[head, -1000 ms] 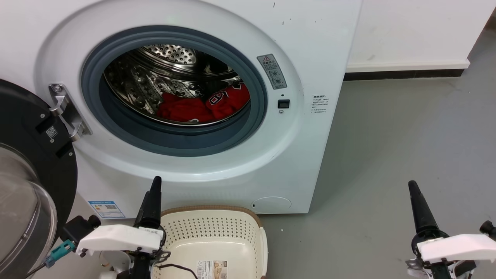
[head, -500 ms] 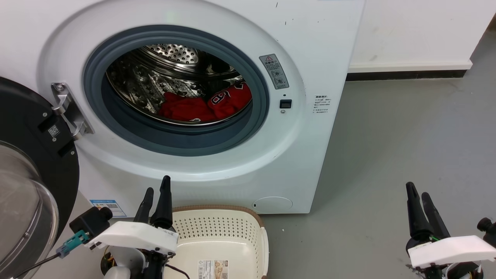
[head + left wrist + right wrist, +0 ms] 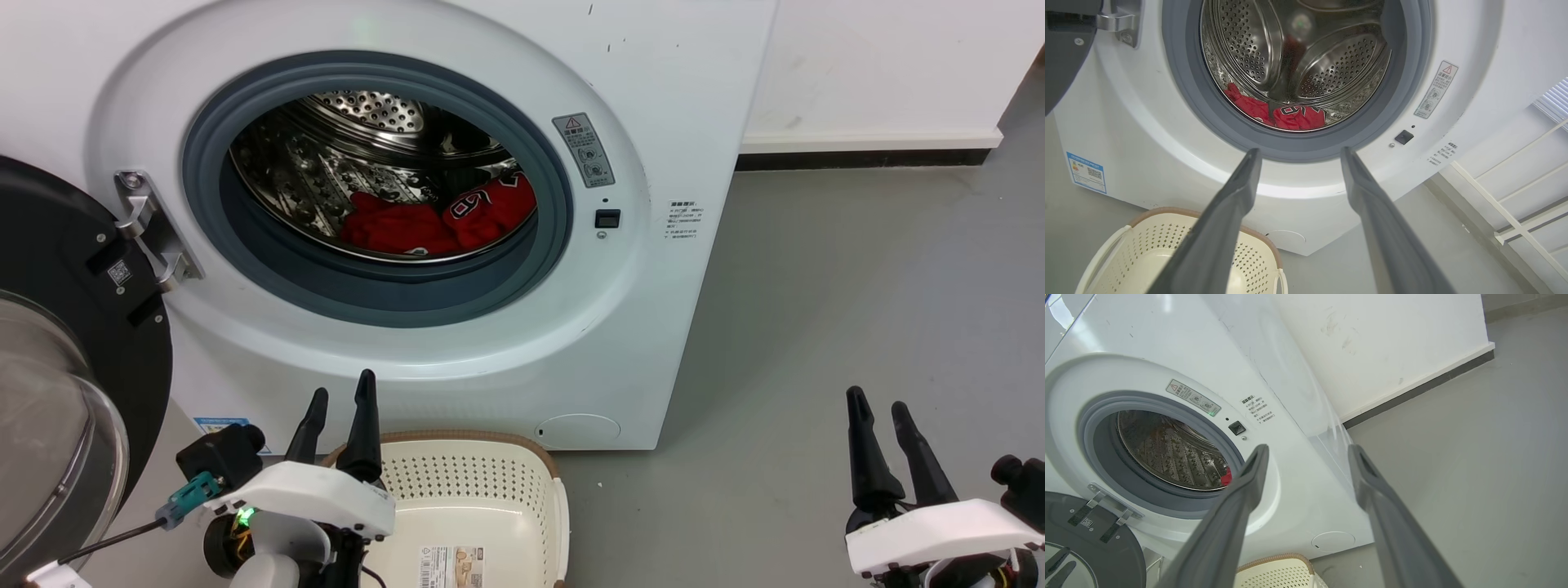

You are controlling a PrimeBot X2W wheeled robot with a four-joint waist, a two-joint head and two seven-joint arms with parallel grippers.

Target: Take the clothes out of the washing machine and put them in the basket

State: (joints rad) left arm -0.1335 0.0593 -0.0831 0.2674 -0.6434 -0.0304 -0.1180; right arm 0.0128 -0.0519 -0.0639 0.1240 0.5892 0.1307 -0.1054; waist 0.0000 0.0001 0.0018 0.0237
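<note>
The clothes (image 3: 433,222) are two red garments low in the steel drum of the white washing machine (image 3: 653,122): a plain one (image 3: 392,230) on the left and a jersey with white lettering (image 3: 490,204) on the right. They also show in the left wrist view as red clothes (image 3: 1286,116). The cream basket (image 3: 482,482) stands on the floor against the machine's front, holding no garment. My left gripper (image 3: 343,384) hovers open over the basket's left rim, fingers pointing at the porthole. Far right, my right gripper (image 3: 875,398) is open above bare floor. Both are empty.
The black-framed glass door (image 3: 73,343) is swung open at the left, close to my left arm. Grey floor (image 3: 857,269) spreads to the machine's right, up to a white wall with a dark skirting (image 3: 865,157). A white rail frame (image 3: 1515,204) stands to the right.
Each gripper showed as a single dark spike a second ago; now both show two fingers spread apart. The left gripper has shifted slightly right. The camera has drifted a little.
</note>
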